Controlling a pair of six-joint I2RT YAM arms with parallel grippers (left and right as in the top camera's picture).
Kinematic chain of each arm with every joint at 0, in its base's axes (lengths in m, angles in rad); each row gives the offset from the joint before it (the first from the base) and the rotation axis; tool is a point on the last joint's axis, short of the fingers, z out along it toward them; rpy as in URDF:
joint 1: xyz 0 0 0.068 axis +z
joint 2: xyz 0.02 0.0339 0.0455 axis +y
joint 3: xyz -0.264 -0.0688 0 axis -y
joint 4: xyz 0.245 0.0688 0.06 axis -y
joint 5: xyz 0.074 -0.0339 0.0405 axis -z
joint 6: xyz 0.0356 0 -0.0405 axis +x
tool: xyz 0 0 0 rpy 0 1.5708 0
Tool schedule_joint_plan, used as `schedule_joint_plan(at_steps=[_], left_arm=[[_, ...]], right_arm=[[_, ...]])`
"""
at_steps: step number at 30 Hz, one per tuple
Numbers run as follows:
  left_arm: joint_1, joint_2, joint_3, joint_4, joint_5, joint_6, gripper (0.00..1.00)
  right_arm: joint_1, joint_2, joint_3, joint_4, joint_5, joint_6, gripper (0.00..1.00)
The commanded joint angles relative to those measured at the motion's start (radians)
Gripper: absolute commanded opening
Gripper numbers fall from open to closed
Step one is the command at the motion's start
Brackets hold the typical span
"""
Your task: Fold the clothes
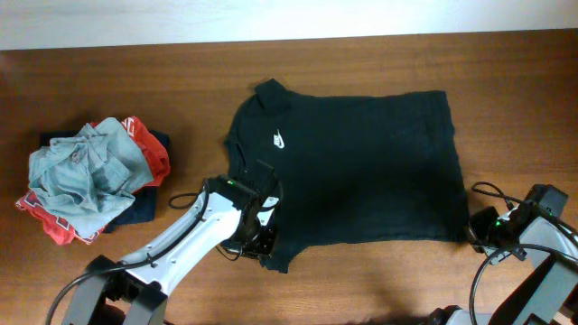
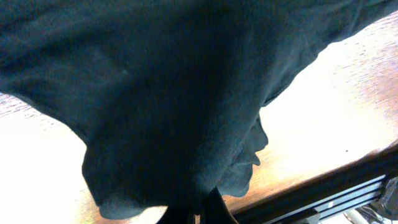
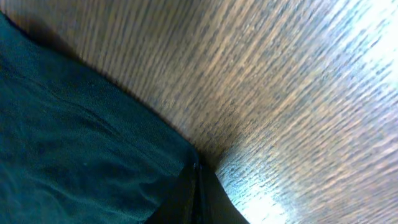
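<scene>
The black T-shirt (image 1: 361, 171) lies spread flat on the wooden table, its white chest logo (image 1: 281, 140) facing up. My left gripper (image 1: 262, 239) is at the shirt's near-left sleeve and is shut on the fabric. In the left wrist view the cloth (image 2: 155, 93) drapes up and over the closed left gripper (image 2: 199, 214). My right gripper (image 1: 471, 233) sits at the shirt's near-right hem corner. In the right wrist view its fingers are pressed together, the right gripper (image 3: 198, 177) pinching the corner of the dark cloth (image 3: 74, 149).
A pile of other garments (image 1: 90, 176), grey-blue on top of red-and-white and navy, sits at the left of the table (image 1: 379, 280). The table's front edge with a dark rail (image 2: 323, 190) runs close behind the left gripper.
</scene>
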State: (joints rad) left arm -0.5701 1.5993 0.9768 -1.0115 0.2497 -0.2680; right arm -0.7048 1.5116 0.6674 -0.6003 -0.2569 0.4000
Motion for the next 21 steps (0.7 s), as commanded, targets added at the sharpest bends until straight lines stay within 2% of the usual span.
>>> schedule_joint_plan(at_steps=[1, 7, 13, 17, 21], left_arm=[[-0.003, 0.007, 0.027, -0.017, -0.008, 0.019, 0.00], [-0.003, -0.005, 0.059, -0.078, -0.015, 0.019, 0.01], [-0.003, -0.087, 0.071, -0.127, -0.069, 0.015, 0.00], [-0.003, -0.135, 0.073, -0.124, -0.132, 0.015, 0.00], [0.005, -0.143, 0.073, -0.118, -0.209, 0.015, 0.00]], right_arm=[[0.000, -0.004, -0.033, -0.056, 0.005, 0.000, 0.04], [0.000, -0.111, 0.027, -0.233, -0.005, -0.042, 0.04], [0.000, -0.232, 0.189, -0.459, -0.005, -0.099, 0.04], [0.010, -0.255, 0.272, -0.520, -0.002, -0.108, 0.04], [0.034, -0.253, 0.283, -0.497, -0.002, -0.104, 0.04]])
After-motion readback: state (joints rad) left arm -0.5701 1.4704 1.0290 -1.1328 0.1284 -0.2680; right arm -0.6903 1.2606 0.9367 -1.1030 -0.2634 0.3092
